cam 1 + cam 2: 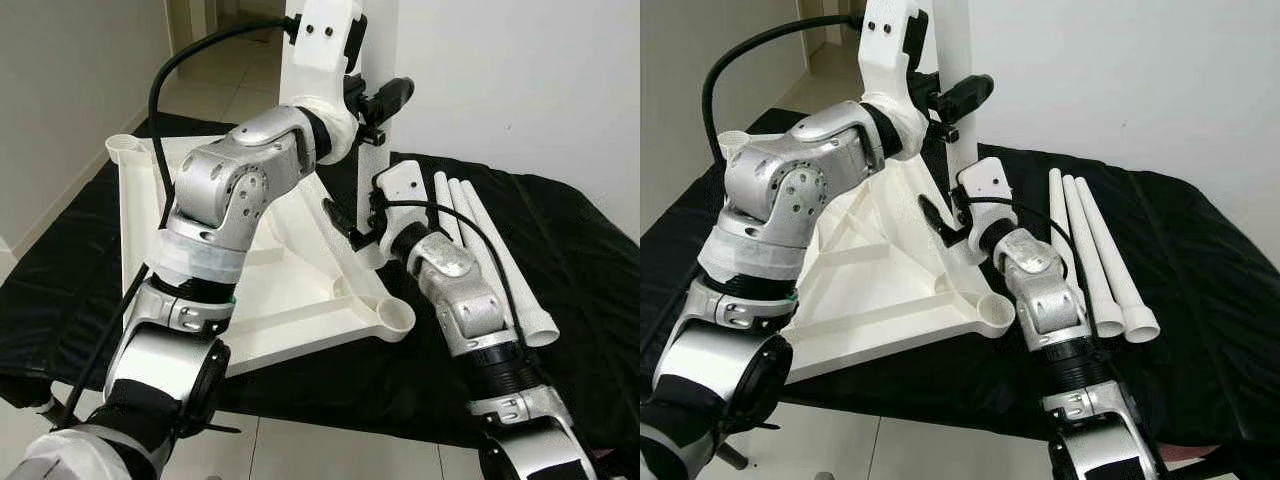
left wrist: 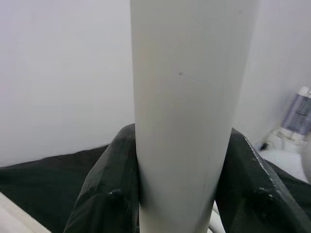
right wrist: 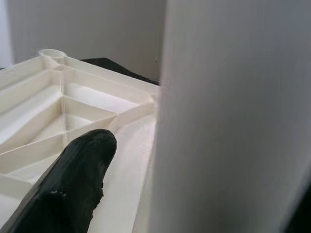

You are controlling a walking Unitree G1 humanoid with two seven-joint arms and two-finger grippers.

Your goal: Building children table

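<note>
White plastic tabletop (image 1: pixel 300 290): lies underside up on the black-draped counter (image 1: pixel 580 260), corner sockets facing up to take legs.
Upright leg (image 2: pixel 182 116): is held in the air beside the tabletop's right edge.
Left tool (image 2: pixel 180 194): my fingers clamp this leg high up, keeping it vertical.
Right tool (image 1: pixel 362 222): low beside the leg's base; one finger (image 3: pixel 73 184) visible, grip state I cannot tell.
Spare legs (image 1: pixel 1095 255): three, side by side on the cloth, right of the tabletop, within reach.

Silver jointed arms, black cable (image 1: pixel 165 75), white wrist housings, black-fingered end effectors
</note>
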